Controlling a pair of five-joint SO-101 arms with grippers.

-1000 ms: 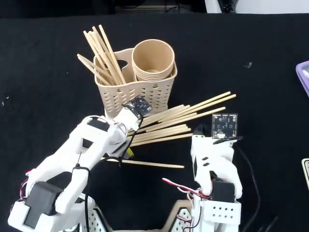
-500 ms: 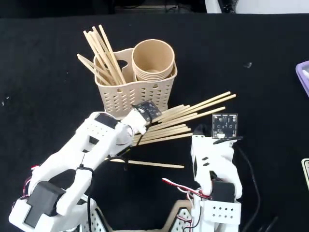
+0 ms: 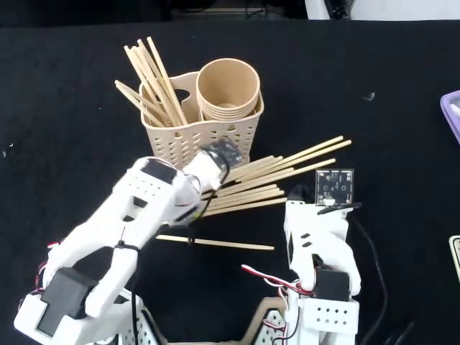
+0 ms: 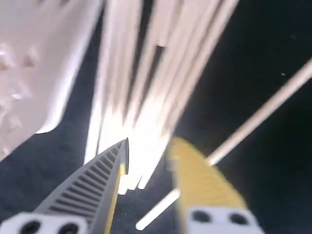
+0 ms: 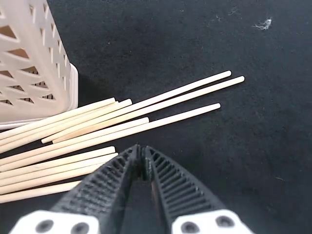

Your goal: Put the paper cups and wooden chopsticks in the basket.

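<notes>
Starting at the left edge, we've got a wide stretch of bare black worktop (image 3: 57, 108) out at 9 o'clock of the basket (image 3: 201, 140), so loads of room that side. The left arm (image 3: 136, 215) comes up from 7 o'clock, and its wrist sits at 6 o'clock of the basket, close to the front wall. On its own camera the left gripper (image 4: 150, 146) has its jaws apart, one on either side of the near ends of the loose chopsticks (image 3: 287, 169). It's too blurry for us to say if it's touching them.

The basket has two compartments. The 9 o'clock one holds the standing chopsticks (image 3: 151, 72), fanned out and leaning towards 11 o'clock over the rim. The 3 o'clock one holds the paper cups (image 3: 228, 86), nested in a stack with mouths up.

The loose chopsticks lie flat in a bundle from 6 o'clock of the basket, fanning out towards 2 o'clock. A single chopstick (image 3: 230, 244) lies apart from them at 6 o'clock, between the two arms.

The right arm (image 3: 316, 244) sits at 5 o'clock of the bundle. The right gripper (image 5: 143, 155) has its jaws pressed together, with the tip just beside the nearest sticks. Towards 3 o'clock there's another big bare stretch, with a tiny fleck (image 3: 369, 95) and a purple thing (image 3: 451, 111) poking in at the right edge.
</notes>
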